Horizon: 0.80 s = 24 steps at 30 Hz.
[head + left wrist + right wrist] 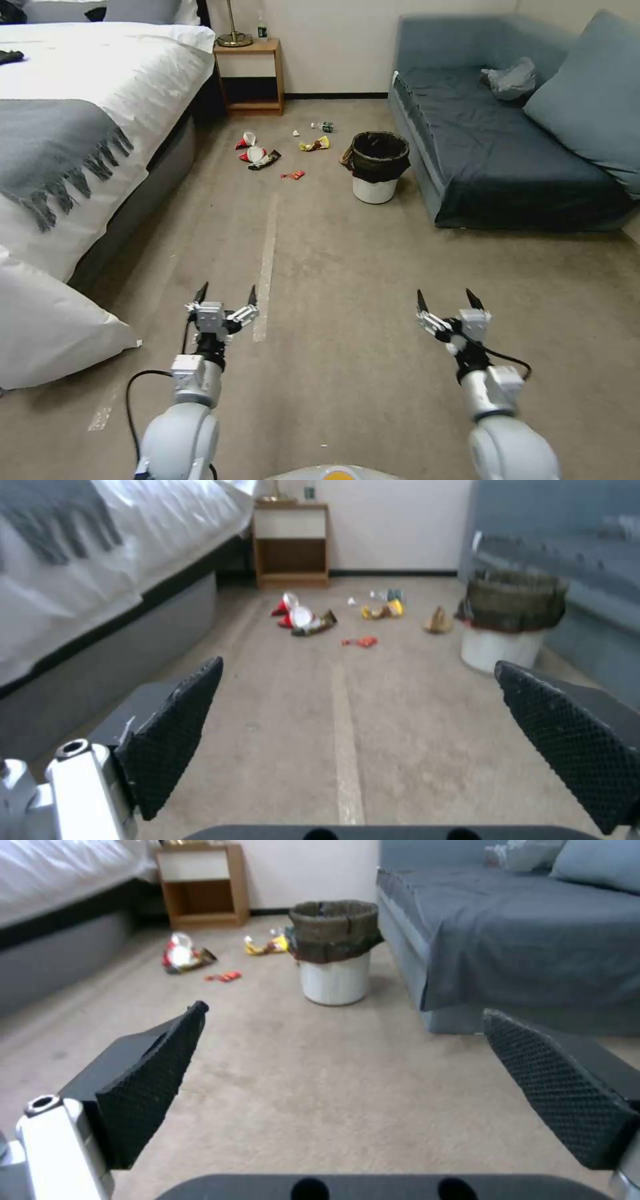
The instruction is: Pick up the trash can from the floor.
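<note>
Left side: bed (80, 73) with white covers and a grey fringed throw (47, 143); a white pillow (47, 327) lies on the floor (347, 267) at its foot. Wooden nightstand (250, 77) against the far wall, between bed and sofa.

Centre, far: litter scattered on the carpet — red-and-white cups (250, 148), a yellow wrapper (315, 144), a small red wrapper (293, 175), a small bottle (325, 126). All of it sits left of the bin. A faint pale stripe (267, 260) runs along the carpet toward the robot.

Right side: blue-grey sofa (507, 147) with a large cushion (593, 100) and a crumpled grey plastic bag (512, 79) on the seat.

Trash can (377, 167): small, round, white ribbed body, black liner folded down over the rim, standing upright (mouth open, inside dark). It stands on the carpet just beside the sofa's front corner, near the litter.

Left gripper (225, 295): low in the head view, fingers spread wide, holding nothing, beside the pale stripe. Bin lies well ahead and off to its right.

Right gripper (445, 300): level with the left one, fingers also spread wide, nothing held. Bin lies well ahead and slightly to its left, open carpet in between; in the right wrist view the trash can (335, 952) shows between the two finger pads (143, 1085).
</note>
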Motion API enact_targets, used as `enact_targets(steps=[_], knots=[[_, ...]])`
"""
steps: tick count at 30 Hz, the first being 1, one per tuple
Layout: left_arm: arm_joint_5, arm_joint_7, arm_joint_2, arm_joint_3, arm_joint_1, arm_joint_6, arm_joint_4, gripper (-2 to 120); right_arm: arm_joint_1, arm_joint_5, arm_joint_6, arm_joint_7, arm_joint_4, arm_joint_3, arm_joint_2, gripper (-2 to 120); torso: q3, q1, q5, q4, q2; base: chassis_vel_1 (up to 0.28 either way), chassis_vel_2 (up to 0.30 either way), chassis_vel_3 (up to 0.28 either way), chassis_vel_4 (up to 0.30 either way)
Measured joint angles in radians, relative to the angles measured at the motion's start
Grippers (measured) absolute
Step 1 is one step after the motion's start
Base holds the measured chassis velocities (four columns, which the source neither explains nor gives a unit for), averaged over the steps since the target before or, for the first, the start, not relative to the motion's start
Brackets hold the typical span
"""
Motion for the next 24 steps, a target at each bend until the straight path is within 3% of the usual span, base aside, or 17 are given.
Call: enact_targets(steps=[6,8,10,11,14,15,18,24], knots=[[-0.134,-0.026,0.059,-0.046,0.054,0.020,-0.101,100,-0.130,0.114,0.035,-0.071,0.097,0.062,-0.004,100,0.000,0.000,0.0002,0.0000,0.000,0.000,0.000,0.000,0.000],[-0.228,-0.045,0.099,-0.079,0.093,0.034,-0.172,100,-0.226,0.198,0.061,-0.123,0.170,0.108,-0.008,100,0.000,0.000,0.0002,0.0000,0.000,0.000,0.000,0.000,0.000],[-0.235,-0.046,0.102,-0.082,0.095,0.034,-0.177,100,-0.233,0.204,0.063,-0.127,0.174,0.111,-0.008,100,0.000,0.000,0.0002,-0.0001,0.000,0.000,0.000,0.000,0.000],[-0.298,-0.047,0.135,-0.103,0.116,0.023,-0.214,100,-0.281,0.246,0.077,-0.153,0.211,0.134,-0.010,100,0.000,0.000,-0.0003,0.0001,0.000,0.000,0.000,0.000,0.000],[-0.322,-0.017,0.173,-0.118,0.102,-0.041,-0.182,100,-0.287,0.279,0.074,-0.167,0.226,0.152,-0.004,100,0.000,0.000,0.0013,-0.0007,0.000,0.000,0.000,0.000,0.000],[-0.328,-0.004,0.186,-0.119,0.098,-0.065,-0.162,100,-0.277,0.309,0.071,-0.176,0.246,0.173,0.004,100,0.000,0.000,-0.0014,0.0002,0.000,0.000,0.000,0.000,0.000],[-0.338,-0.007,0.193,-0.119,0.103,-0.060,-0.162,100,-0.271,0.318,0.066,-0.178,0.247,0.178,0.011,100,0.000,0.000,0.0011,0.0000,0.000,0.000,0.000,0.000,0.000],[-0.344,-0.029,0.194,-0.112,0.101,-0.035,-0.156,100,-0.264,0.315,0.066,-0.178,0.247,0.173,0.025,100,0.000,0.000,-0.0001,0.0001,0.000,0.000,0.000,0.000,0.000]])
